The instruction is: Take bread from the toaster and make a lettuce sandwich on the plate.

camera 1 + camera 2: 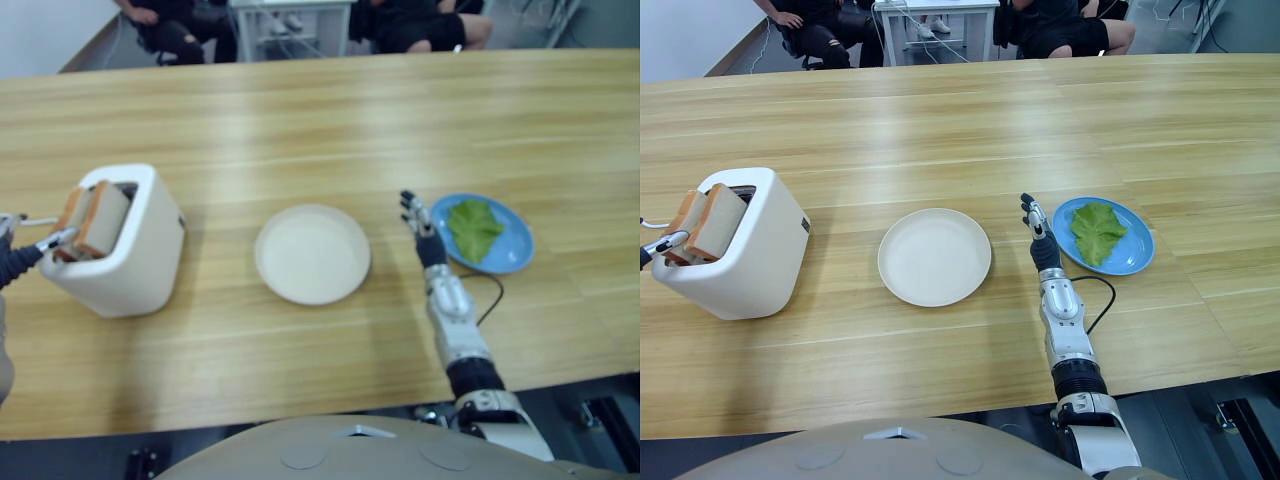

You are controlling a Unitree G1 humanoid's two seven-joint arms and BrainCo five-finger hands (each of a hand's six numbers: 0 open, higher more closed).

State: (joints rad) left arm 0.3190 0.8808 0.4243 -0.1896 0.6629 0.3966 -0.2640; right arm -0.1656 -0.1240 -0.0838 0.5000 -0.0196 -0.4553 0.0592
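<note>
Wooden table (940, 120) holds everything in a row across the front, prob. so each stage sits within reach of one arm. Toaster (740, 260) is at far left, white, w/ slots facing up. Two bread slices (705, 225) stick well out of its top and lean outward to the left, i.e. raised far enough to be taken. Cream plate (934, 257) sits in the middle, bare, between toaster & greens, the obvious build spot, and nothing is on it yet. Blue plate (1140, 245) is at right, near the cream one but apart, w/ the lettuce leaf (1097, 232) lying flat on it as staged filling. Left hand (30, 252) comes in at the left edge, right against the lower side of the bread; can't tell if it's gripping or only touching. Judging by that, step in hand = reaching for the first slice. Right hand (1040, 240) is held out straight & flat, wide open, holding nothing, just beside the blue plate's left rim, not on the leaf. Looks parked ready for lettuce once the bread is down.
</note>
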